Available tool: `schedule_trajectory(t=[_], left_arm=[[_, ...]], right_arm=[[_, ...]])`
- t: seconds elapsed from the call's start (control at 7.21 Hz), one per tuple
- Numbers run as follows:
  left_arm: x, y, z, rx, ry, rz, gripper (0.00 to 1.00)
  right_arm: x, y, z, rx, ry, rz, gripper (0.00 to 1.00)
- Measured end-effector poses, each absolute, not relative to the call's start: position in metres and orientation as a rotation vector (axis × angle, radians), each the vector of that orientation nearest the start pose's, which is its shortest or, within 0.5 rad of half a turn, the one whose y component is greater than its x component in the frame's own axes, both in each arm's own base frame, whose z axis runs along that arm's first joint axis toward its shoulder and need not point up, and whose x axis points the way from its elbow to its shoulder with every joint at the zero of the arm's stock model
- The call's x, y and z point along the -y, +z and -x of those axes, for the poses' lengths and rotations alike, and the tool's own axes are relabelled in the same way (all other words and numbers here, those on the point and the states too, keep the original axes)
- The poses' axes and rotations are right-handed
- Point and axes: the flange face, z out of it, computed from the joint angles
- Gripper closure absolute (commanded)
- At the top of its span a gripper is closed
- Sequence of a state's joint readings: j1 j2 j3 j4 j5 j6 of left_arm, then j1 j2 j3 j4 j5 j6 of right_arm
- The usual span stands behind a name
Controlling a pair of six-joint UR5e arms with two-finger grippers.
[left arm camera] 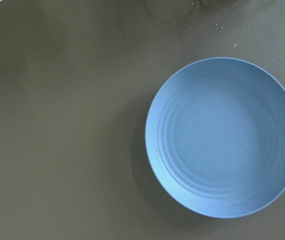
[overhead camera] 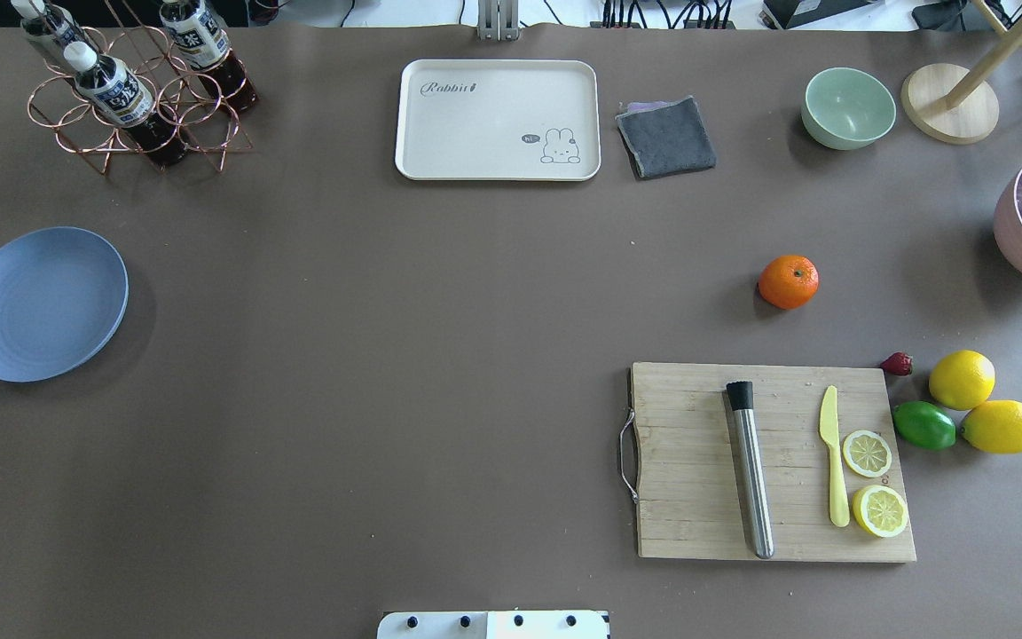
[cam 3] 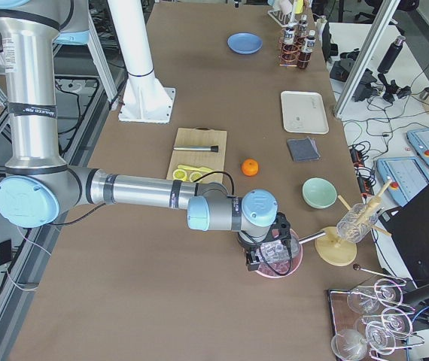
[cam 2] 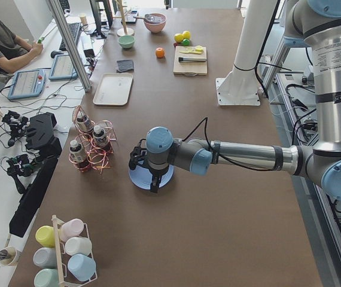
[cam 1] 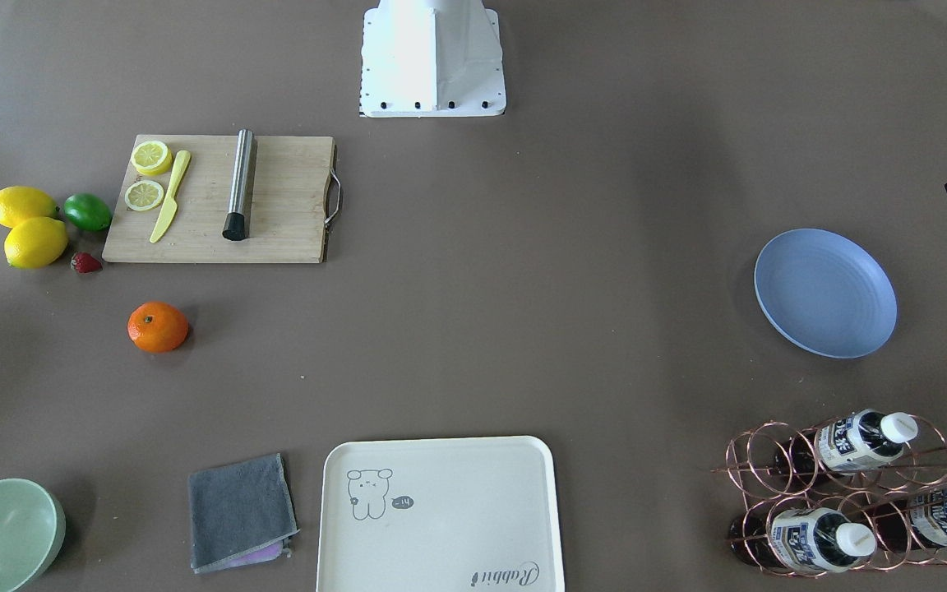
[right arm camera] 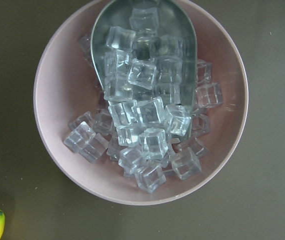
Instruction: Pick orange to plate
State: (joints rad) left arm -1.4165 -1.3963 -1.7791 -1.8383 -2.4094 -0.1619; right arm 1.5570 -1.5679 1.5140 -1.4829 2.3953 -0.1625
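- The small round orange fruit [overhead camera: 788,282] lies on the brown table, on the robot's right side, just beyond the wooden cutting board [overhead camera: 697,461]. Nothing grips it.
- The round pale blue plate [overhead camera: 41,303] sits far on the left side, well apart, with nothing on it. So the fruit must cross almost the whole table.
- The left gripper [cam 2: 150,179] hangs above this plate, and the right gripper [cam 3: 263,259] above a pink bowl [right arm camera: 62,90]. I think these are only waiting poses. The claws are both open.
- The pink bowl holds clear ice cubes [right arm camera: 142,125] and a metal scoop [right arm camera: 180,25]. The light green bowl [overhead camera: 817,120] looks empty.
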Motion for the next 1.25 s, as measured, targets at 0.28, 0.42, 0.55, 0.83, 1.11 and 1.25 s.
schedule_trajectory(t=[0.28,0.42,0.55,0.83,1.11,1.25], left_arm=[[0.441,0.604,-0.007,-0.848,0.121,-0.159,0.02],[0.443,0.603,-0.008,-0.833,0.121,-0.167,0.02],[0.444,0.602,-0.008,-0.828,0.120,-0.169,0.02],[0.443,0.604,-0.008,-0.824,0.120,-0.166,0.02],[0.442,0.606,-0.009,-0.822,0.120,-0.162,0.02],[0.441,0.607,-0.009,-0.822,0.121,-0.161,0.02]], right_arm=[[0.502,0.659,-0.053,0.811,-0.188,-0.110,0.00],[0.506,0.654,-0.050,0.806,-0.192,-0.105,0.00],[0.513,0.648,-0.047,0.805,-0.186,-0.077,0.00],[0.522,0.637,-0.048,0.804,-0.171,-0.042,0.00],[0.521,0.636,-0.052,0.787,-0.172,-0.042,0.00],[0.521,0.637,-0.052,0.782,-0.173,-0.043,0.00]])
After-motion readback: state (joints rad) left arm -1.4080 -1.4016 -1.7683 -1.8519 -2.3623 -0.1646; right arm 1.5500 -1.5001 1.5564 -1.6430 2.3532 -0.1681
